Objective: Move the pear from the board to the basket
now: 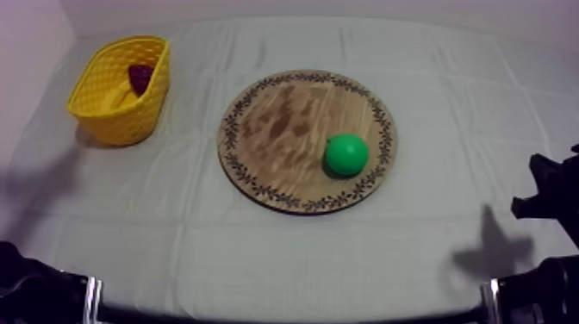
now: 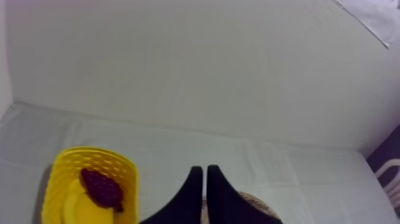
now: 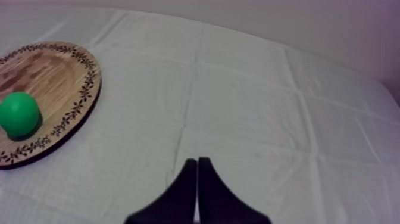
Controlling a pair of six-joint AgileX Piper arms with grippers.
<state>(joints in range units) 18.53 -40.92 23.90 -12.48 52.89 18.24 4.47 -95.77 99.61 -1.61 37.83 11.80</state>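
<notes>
Wedge-shaped right end effector point(image 3: 197, 161) (round pear point(image 3: 18, 115))

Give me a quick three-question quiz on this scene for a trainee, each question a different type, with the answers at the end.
1. True or false: the pear lies in the yellow basket.
2. What is in the basket? A) a bunch of grapes B) the pear C) nothing
3. Fill in: the fingers of the left gripper and the right gripper are ___.
Key: 1 false, it is on the wooden board; 2 A; 3 shut.
</notes>
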